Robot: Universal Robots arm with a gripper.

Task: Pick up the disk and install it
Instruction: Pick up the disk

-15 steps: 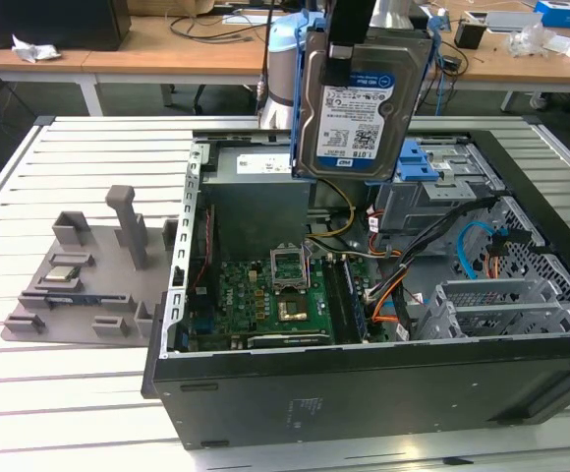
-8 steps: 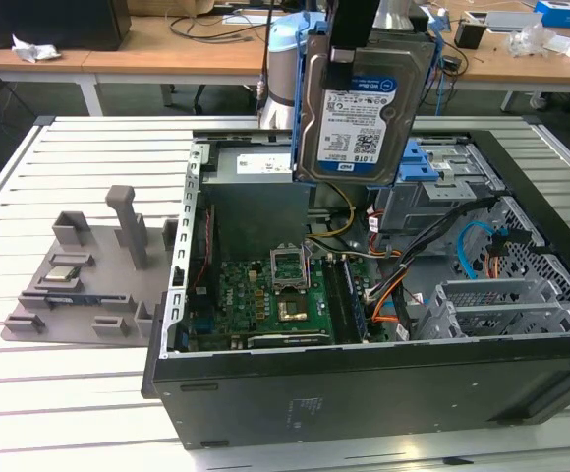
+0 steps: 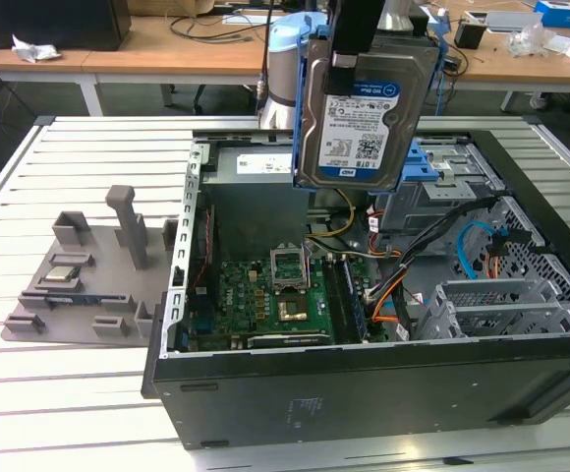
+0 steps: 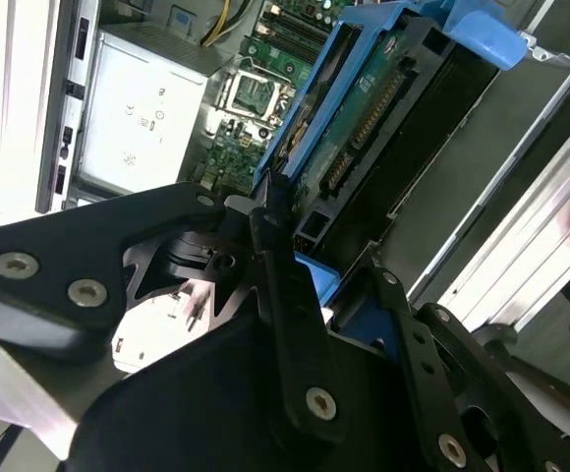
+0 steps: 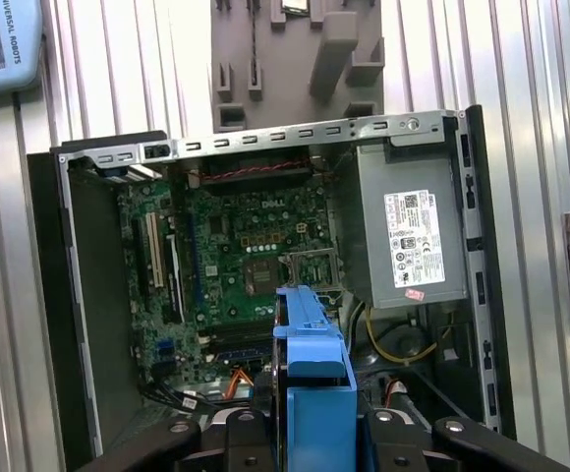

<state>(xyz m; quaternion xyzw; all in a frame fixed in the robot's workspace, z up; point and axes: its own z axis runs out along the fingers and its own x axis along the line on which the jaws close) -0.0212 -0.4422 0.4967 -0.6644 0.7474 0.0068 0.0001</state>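
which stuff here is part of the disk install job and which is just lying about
Part of the job:
- the disk, held by the tool shut on it
- the open computer case under it
- the blue-topped drive bay inside the case

Just lying about:
- grey fixture tray at the exterior view's left
- small square chip on that tray
- cluttered desks behind

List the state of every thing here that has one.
Gripper, shut on the disk.
Disk, held upright in the air over the computer case, not installed.
Computer case, lying on its side, side panel off, inside exposed.
Processor socket, cover flipped up, open.
Chip, lying on the grey holder, outside the case.
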